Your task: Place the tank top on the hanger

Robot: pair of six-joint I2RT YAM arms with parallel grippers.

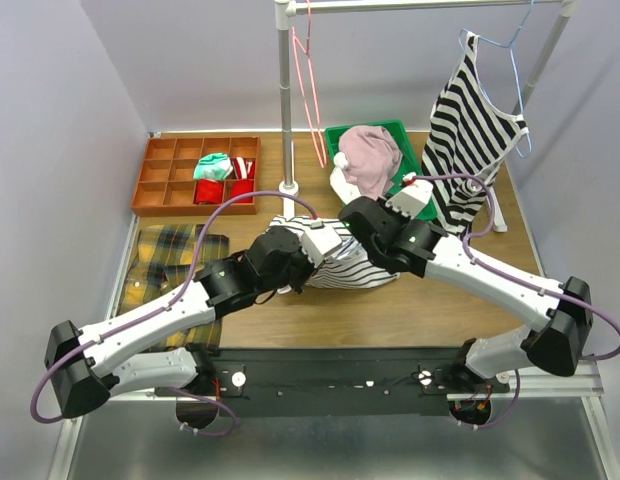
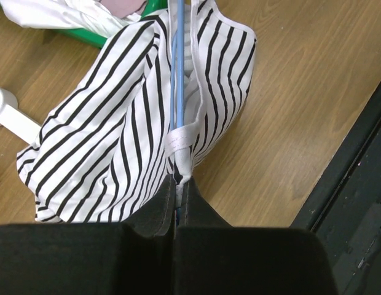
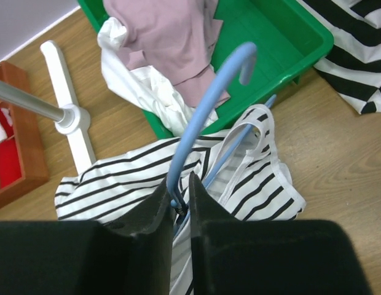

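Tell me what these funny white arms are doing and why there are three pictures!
They are two robot arms bolted to a wooden table. One picture looks down from above; the other two come from little cameras on each wrist, so you see each arm's own black fingers. On the table lie a thin-striped tank top, a green bin of clothes, a brown tray of small things and a plaid cloth. A bold-striped top hangs from the rail. The left claw is pinched shut on the tank top's white edge, beside the blue hanger. The right claw pinches that hanger just below its hook.
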